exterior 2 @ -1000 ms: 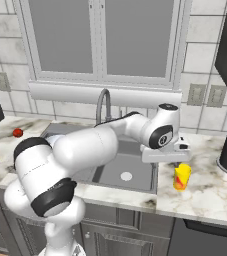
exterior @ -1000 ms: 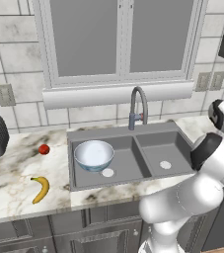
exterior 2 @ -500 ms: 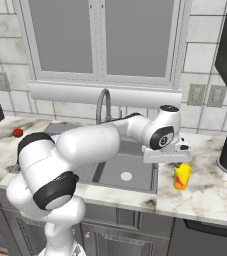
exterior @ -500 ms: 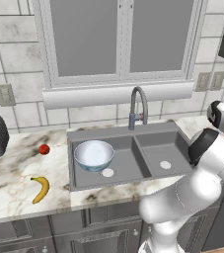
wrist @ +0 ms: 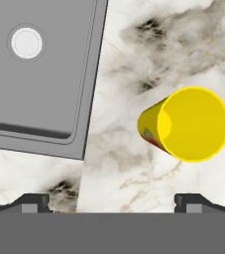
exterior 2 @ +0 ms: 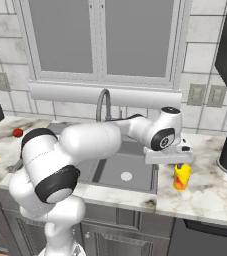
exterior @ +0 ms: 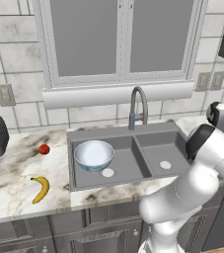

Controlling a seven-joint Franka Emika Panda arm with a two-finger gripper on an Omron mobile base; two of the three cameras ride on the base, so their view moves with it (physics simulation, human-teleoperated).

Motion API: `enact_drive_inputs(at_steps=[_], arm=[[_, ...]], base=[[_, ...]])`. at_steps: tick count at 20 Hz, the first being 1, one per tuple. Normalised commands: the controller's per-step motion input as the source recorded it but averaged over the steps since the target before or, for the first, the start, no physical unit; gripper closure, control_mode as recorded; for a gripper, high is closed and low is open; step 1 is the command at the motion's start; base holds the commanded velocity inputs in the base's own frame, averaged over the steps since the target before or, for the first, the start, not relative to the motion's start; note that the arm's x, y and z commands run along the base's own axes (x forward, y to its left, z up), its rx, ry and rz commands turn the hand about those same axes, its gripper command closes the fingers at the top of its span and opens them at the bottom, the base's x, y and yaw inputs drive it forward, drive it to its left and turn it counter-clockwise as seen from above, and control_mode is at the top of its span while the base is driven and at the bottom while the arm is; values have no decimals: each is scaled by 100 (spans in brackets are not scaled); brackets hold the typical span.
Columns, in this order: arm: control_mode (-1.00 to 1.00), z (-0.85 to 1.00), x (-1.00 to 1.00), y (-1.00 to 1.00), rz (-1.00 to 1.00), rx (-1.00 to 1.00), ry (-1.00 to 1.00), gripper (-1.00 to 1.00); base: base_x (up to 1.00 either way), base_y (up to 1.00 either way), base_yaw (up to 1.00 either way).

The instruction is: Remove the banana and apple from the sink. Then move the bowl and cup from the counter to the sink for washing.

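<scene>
End effector [wrist: 112, 201] spread wide, empty — poised over upright cup [wrist: 189, 124] on counter [wrist: 134, 59] beside sink [wrist: 39, 89].

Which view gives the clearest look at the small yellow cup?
The hand view: the small yellow cup is seen from above, open mouth up, on the white marble counter. The right base view shows its side under the end effector.
</scene>
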Motion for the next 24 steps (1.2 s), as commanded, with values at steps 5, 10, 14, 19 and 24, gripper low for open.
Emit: enact_drive_inputs(at_steps=[5,10,14,19,24], arm=[[-100,-6,7,-7,0,0,0,-100],[-100,-6,7,-7,0,0,0,-100],[-100,-6,6,-8,0,0,0,-100],[-100,-7,3,-6,0,0,0,-100],[-100,-5,5,-4,0,0,0,-100]], base=[[0,0,0],[0,0,0],[0,0,0],[0,0,0],[0,0,0]])
